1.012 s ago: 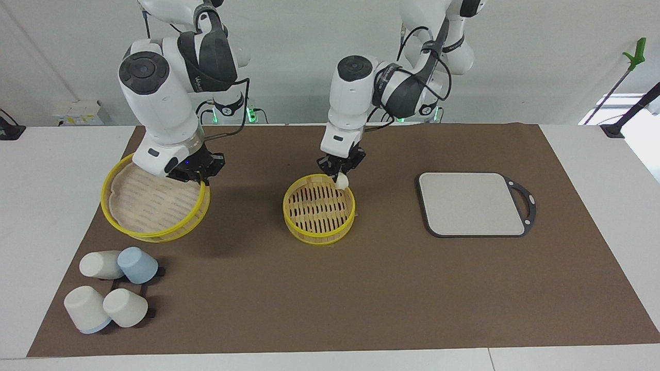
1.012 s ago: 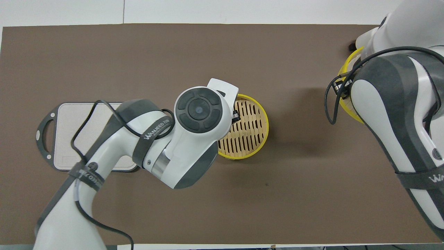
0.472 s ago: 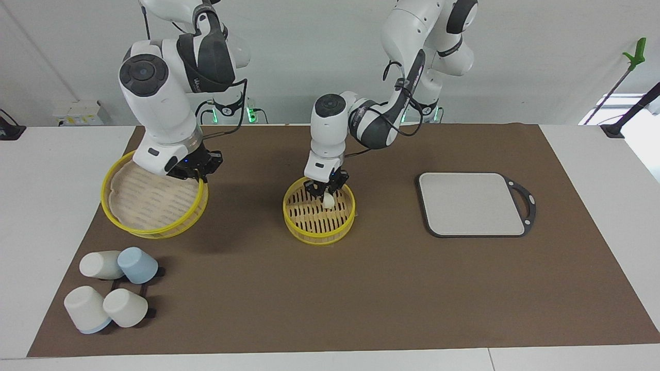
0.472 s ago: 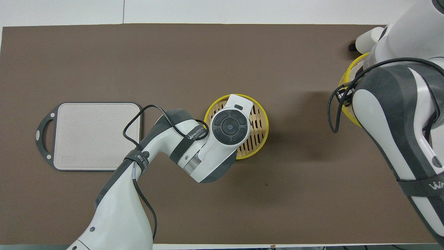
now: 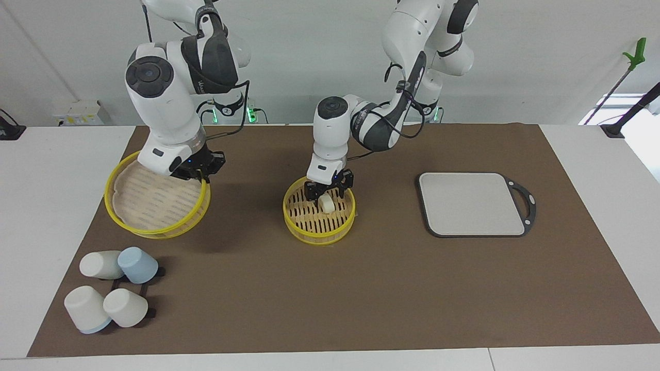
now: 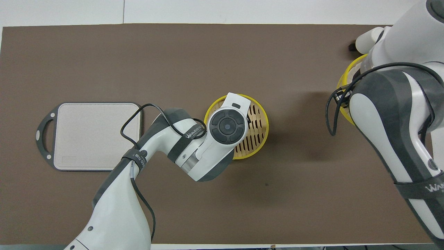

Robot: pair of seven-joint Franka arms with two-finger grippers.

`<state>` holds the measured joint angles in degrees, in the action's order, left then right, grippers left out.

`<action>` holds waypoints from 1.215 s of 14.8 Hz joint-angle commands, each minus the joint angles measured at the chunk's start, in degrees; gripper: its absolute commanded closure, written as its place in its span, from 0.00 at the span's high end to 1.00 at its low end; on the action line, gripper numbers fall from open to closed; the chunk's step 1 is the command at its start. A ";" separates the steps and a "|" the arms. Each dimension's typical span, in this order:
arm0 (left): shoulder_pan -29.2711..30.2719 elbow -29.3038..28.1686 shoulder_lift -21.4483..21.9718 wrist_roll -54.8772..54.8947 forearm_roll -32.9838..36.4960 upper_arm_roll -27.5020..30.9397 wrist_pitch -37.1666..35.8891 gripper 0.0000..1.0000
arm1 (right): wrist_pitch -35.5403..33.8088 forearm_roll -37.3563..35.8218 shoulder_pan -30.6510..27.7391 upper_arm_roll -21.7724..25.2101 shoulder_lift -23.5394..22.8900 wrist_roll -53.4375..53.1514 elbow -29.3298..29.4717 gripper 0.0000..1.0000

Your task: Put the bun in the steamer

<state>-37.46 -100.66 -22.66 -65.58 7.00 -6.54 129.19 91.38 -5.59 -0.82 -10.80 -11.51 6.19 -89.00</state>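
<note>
The steamer [image 5: 318, 222] stands mid-table, a round bamboo basket with a yellow rim and slatted floor; it also shows in the overhead view [image 6: 259, 129]. The cream-white bun [image 5: 326, 204] lies on its slatted floor. My left gripper [image 5: 328, 195] is just over the bun inside the rim, fingers spread open on either side of it. In the overhead view the left arm hides the bun. My right gripper [image 5: 199, 175] is shut on the rim of a second yellow-rimmed bamboo piece, a lid-like tier [image 5: 154, 206], held tilted a little above the mat toward the right arm's end.
A flat grey board [image 5: 472, 203] with a dark handle lies toward the left arm's end [image 6: 97, 135]. Several white and blue cups [image 5: 111, 293] lie on a rack farther from the robots than the held tier. The brown mat [image 5: 361, 288] covers the table.
The left gripper came down from the steamer's rim into the steamer and opened; the bun now rests on the slats. The right gripper shifted the held tier slightly.
</note>
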 commanded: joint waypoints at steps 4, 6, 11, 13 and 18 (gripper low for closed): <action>11.15 0.99 13.59 12.00 -2.50 -0.23 -18.42 1.00 | 7.40 3.74 6.06 -0.45 1.67 -10.20 -1.71 0.00; 17.31 0.91 18.24 23.33 -4.97 -0.06 -24.49 1.00 | 7.85 5.06 14.30 -0.36 -0.77 -20.72 1.70 0.00; 31.72 0.91 24.58 46.46 -5.86 0.38 -33.64 1.00 | 12.75 -0.98 32.42 -0.10 -16.24 -50.00 15.79 0.00; 35.42 0.99 25.81 52.36 -5.86 0.47 -35.23 1.00 | 16.63 -2.23 32.72 -0.19 -16.79 -51.36 12.30 0.00; 37.29 2.66 27.05 57.49 -5.86 1.35 -38.31 1.00 | 21.55 -2.58 32.11 -0.10 -14.86 -51.10 4.12 0.00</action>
<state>-0.48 -98.44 3.26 -9.63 2.03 -5.25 93.05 111.06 -7.19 32.39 -10.51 -29.53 -45.32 -80.28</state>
